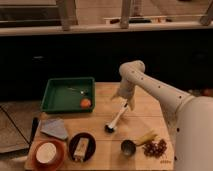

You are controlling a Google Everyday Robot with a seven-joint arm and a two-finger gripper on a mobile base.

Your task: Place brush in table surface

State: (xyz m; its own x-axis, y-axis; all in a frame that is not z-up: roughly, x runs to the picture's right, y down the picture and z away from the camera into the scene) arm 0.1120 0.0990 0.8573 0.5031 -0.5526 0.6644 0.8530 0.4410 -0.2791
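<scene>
Nearby, an orange ball (86,103) in the green tray (52,95), brush (115,120) on the tabletop (150,117), claw (128,103) released above its handle.

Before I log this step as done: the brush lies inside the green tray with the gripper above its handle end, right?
Not quite. The camera view shows the brush lying on the table surface, outside the green tray, which sits to its left. The rest holds: the gripper is above the brush's handle end, fingers open.
</scene>
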